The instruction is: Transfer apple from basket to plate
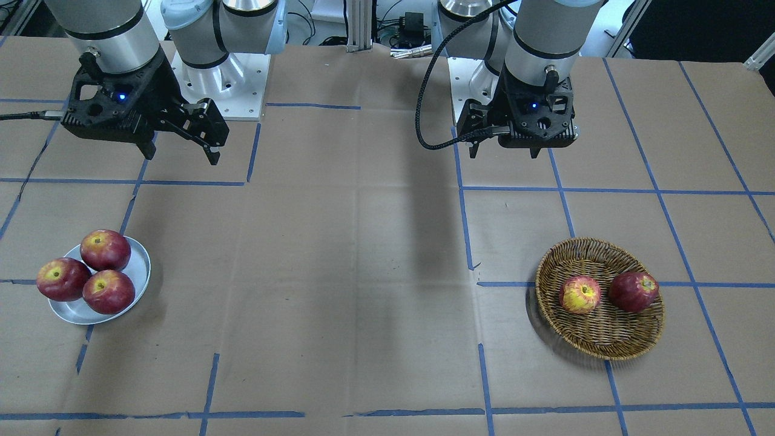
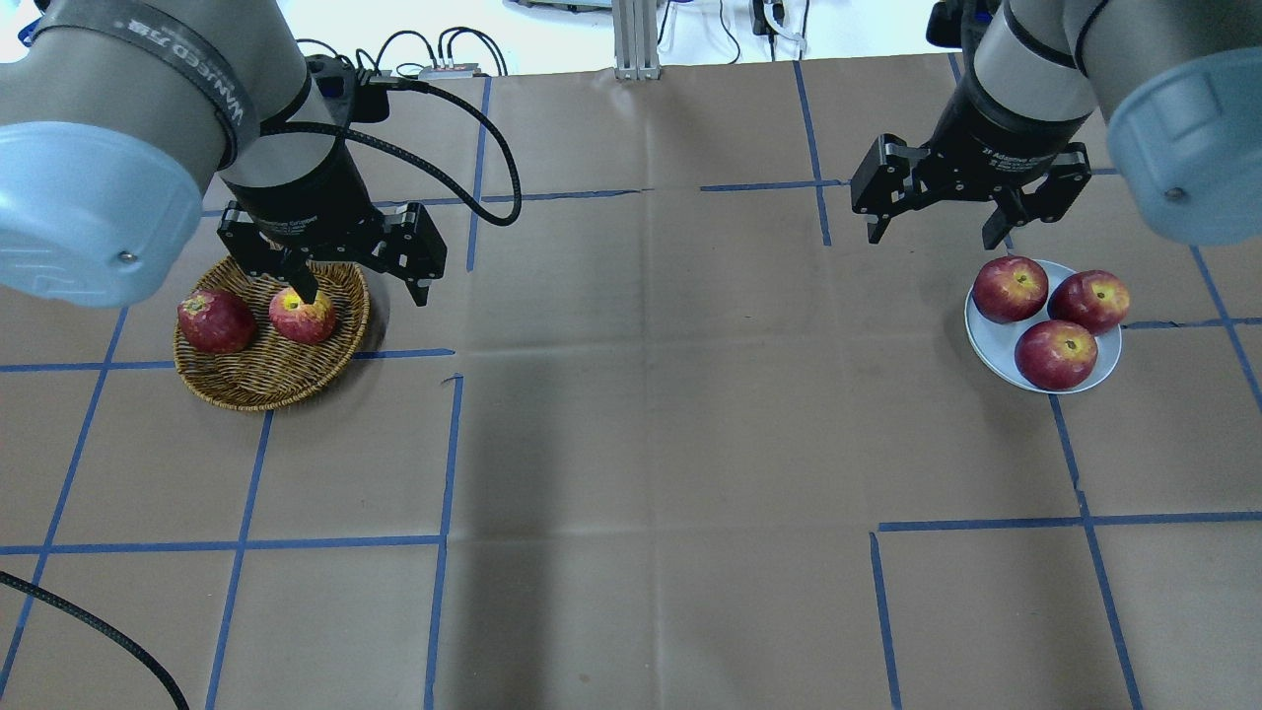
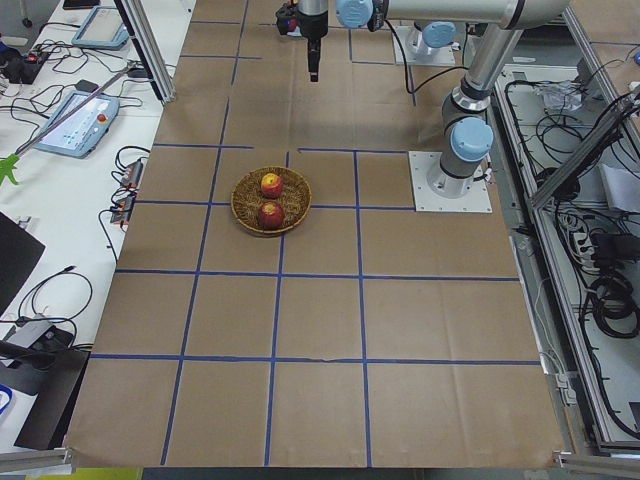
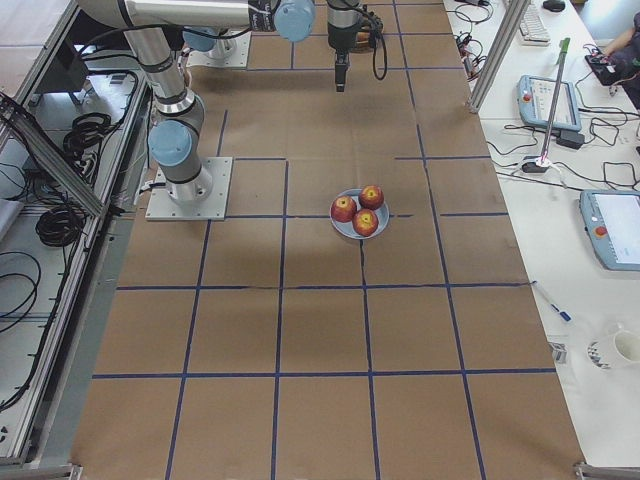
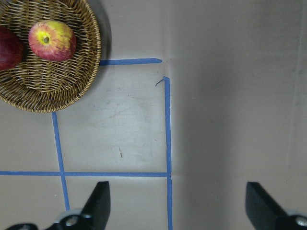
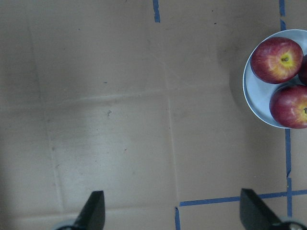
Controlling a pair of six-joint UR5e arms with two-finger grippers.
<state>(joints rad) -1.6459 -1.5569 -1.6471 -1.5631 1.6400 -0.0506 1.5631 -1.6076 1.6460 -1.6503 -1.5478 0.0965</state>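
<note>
The left gripper (image 2: 365, 294) hangs with its two fingers spread wide and nothing between them. It is raised above the table on the robot's side of the basket (image 1: 599, 342). Its wrist camera shows bare brown paper between the fingertips, with the basket off at the upper left corner. The apple (image 1: 580, 294), the pale one with yellow patches streaked with red, lies stem-up in the basket on the side toward the table's middle. A dark red apple (image 1: 633, 291) lies just beside it, with a narrow gap between them. The right gripper (image 2: 931, 237) is also spread and empty. It hovers high on the robot's side of the plate (image 2: 994, 340), which sits well apart from the basket at the right end of the table. Three dark red apples (image 2: 1056, 354) already crowd the plate, leaving only a strip of bare metal along the rim facing the table's middle. By my reading the task is at its very start: nothing has been grasped, and the first step is the approach to the basket. The next move calls for the left arm to shift out over the basket, centre its open fingers on the pale apple and come down. The fingers should be turned so that neither lands on the dark neighbour or the wicker rim. Placing the apple may be awkward, since the plate offers so little free room.
</note>
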